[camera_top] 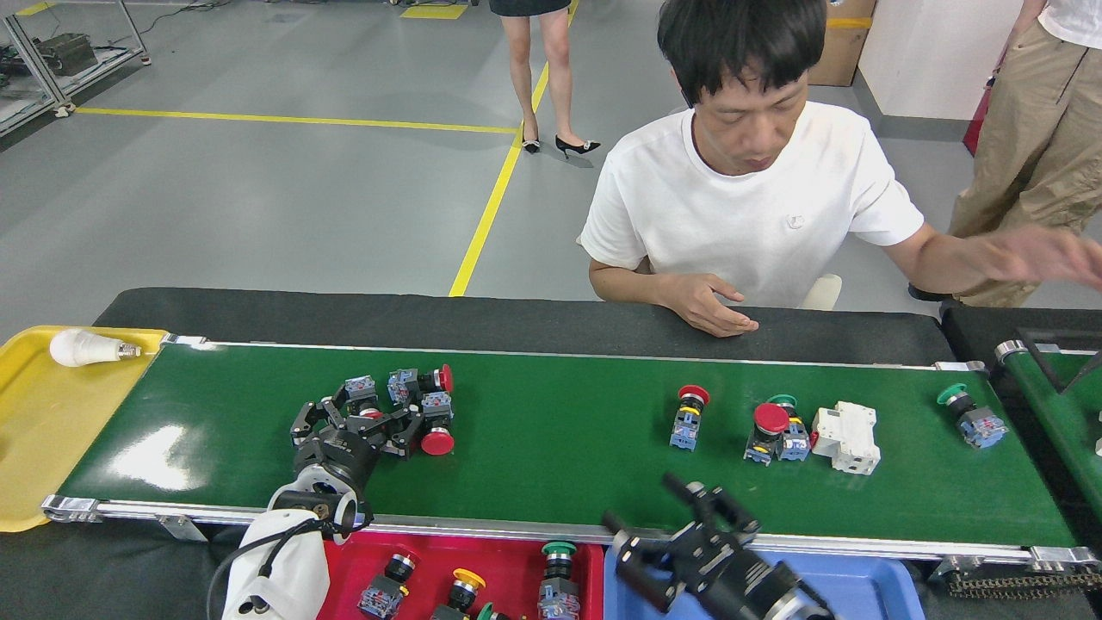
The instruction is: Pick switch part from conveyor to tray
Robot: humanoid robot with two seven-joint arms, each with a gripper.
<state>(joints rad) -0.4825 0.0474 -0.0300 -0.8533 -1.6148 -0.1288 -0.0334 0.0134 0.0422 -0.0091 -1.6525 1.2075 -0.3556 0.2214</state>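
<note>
The dark-green conveyor carries several switch parts. A cluster of three red-capped ones lies left of centre, among them a switch part with its red cap toward me. My left gripper is open over the belt, its fingers spread around the cluster's leftmost switch part. Further right lie a red-capped switch part, a red and green pair and a green-capped one. My right gripper is open and holds nothing, above the front rail. The red tray holds several switch parts.
A white breaker lies next to the pair. A blue tray sits right of the red one, and a yellow tray with a bulb is at the left end. A person's hand rests behind the belt. A smaller green belt is at the right.
</note>
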